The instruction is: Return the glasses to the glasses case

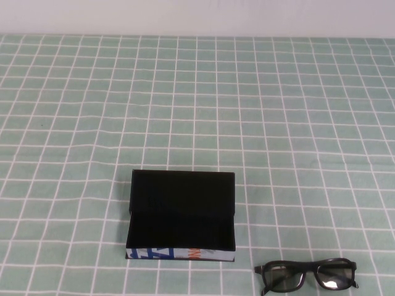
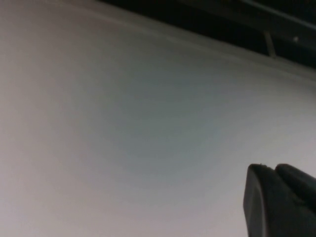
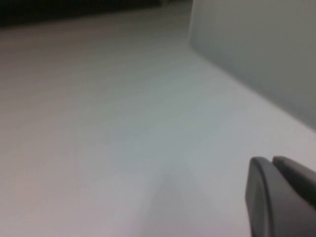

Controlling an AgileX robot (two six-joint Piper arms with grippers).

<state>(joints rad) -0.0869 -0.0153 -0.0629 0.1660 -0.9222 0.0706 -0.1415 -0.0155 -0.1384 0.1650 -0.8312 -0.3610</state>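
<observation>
Glasses case sat open on green-checked surface, lid flap raised at far side, printed strip facing robot. Glasses lay on surface just right of case, nearer robot, apart from it. Left gripper and right gripper faced blank pale wall, outside high view; both were closed and empty.

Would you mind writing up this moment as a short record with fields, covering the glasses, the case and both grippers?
glasses: folded, lying on the tablecloth, at the near edge, right of the case, apart from it
glasses case: lid open, interior shows nothing inside, printed strip on the near side
left gripper: absent from the high view; its wrist camera faces a plain pale surface
right gripper: absent from the high view; likewise faces a pale surface
task state: glasses not yet in the case
</observation>
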